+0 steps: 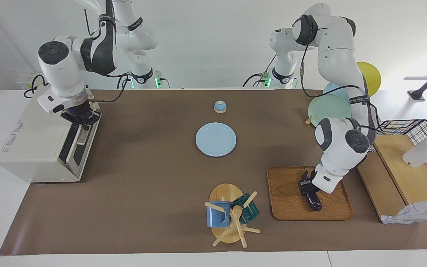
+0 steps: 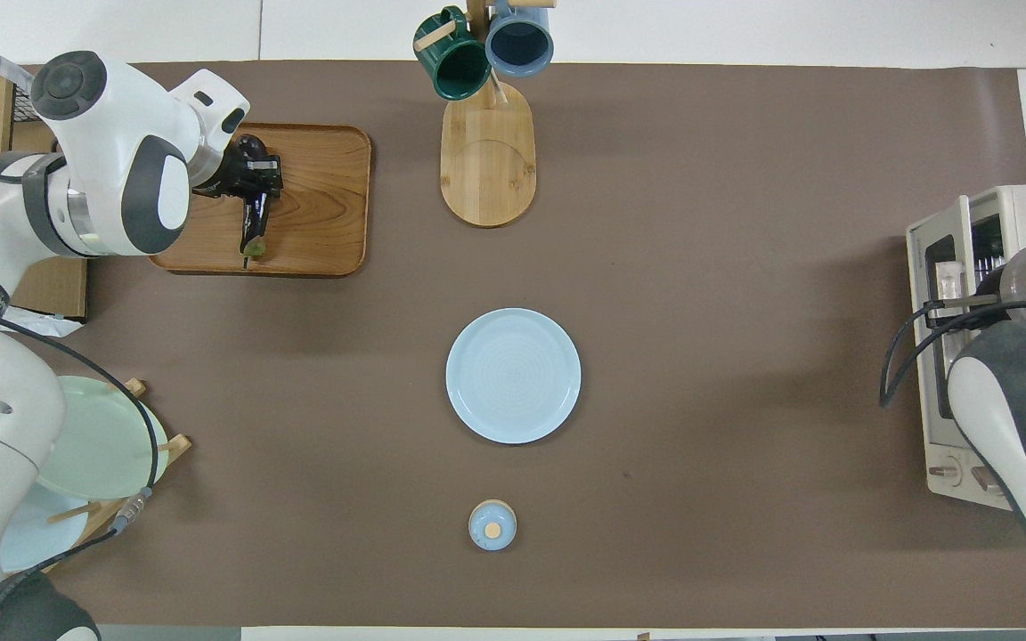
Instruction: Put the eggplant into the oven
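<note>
The dark purple eggplant [image 1: 313, 200] lies on a wooden tray [image 1: 284, 193] toward the left arm's end of the table. It also shows in the overhead view [image 2: 254, 231]. My left gripper [image 1: 305, 184] is down on the tray, shut on the eggplant's middle. The cream-white oven [image 1: 32, 144] stands at the right arm's end, and its dark glass door [image 1: 73, 142] is tilted partly open. My right gripper [image 1: 81, 119] is shut on the door's metal handle at the door's top edge. In the overhead view the right arm hides much of the oven [image 2: 1016, 214].
A light blue plate [image 1: 215, 139] lies mid-table, with a small blue bell [image 1: 219, 106] nearer the robots. A wooden mug rack [image 1: 231, 217] with two mugs stands beside the tray. A plate rack [image 1: 328, 108], a wooden box [image 1: 408, 174] and a wire basket [image 1: 426, 129] stand at the left arm's end.
</note>
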`<state>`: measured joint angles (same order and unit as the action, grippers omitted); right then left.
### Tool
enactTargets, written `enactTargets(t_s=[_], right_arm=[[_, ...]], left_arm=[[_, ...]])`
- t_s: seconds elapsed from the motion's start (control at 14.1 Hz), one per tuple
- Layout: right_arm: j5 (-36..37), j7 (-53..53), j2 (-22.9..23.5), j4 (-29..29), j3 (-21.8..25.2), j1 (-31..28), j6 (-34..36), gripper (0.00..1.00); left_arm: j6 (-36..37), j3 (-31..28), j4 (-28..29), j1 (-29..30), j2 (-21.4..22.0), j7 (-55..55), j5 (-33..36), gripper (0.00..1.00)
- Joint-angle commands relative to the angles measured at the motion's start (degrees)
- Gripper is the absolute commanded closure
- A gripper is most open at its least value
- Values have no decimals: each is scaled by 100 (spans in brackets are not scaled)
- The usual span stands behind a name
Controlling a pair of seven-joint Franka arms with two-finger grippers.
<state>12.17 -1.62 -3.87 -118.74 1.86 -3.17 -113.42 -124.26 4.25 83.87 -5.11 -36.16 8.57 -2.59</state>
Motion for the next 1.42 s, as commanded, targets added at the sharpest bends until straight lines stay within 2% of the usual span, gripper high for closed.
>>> enactTargets(t_s=[0.0, 0.21, 0.28, 0.5, 0.64, 0.85, 0.99, 1.35], right_arm=[[-101, -58, 237, -158, 7, -61, -514, 100], [-101, -67, 395, -298, -2, 53, -882, 100], [-101, -67, 465, -316, -2, 53, -997, 100], [-119, -23, 694, -342, -11, 201, -1409, 100], [-119, 47, 791, -517, -11, 308, -1831, 100], [-128, 65, 1089, -606, -11, 308, -2219, 100], [-145, 205, 1178, -597, -11, 326, -2307, 100], [-425, 521, 1231, -606, -11, 702, -2325, 100]], left_arm=[[646, -21, 217, 1, 791, 4, -283, 100], [1612, -3, 287, -95, 1566, 677, -514, 100], [1789, 6, 409, -348, 1794, 994, -523, 100], [1721, 6, 1024, -1147, 2314, 2066, -523, 100], [1345, 6, 1524, -1666, 2525, 2428, -540, 100], [-111, 6, 2718, -2484, 2920, 2991, -637, 100], [-633, 6, 2976, -2906, 2834, 3142, -637, 100], [-1389, -3, 3021, -3426, 2184, 3309, -637, 100]])
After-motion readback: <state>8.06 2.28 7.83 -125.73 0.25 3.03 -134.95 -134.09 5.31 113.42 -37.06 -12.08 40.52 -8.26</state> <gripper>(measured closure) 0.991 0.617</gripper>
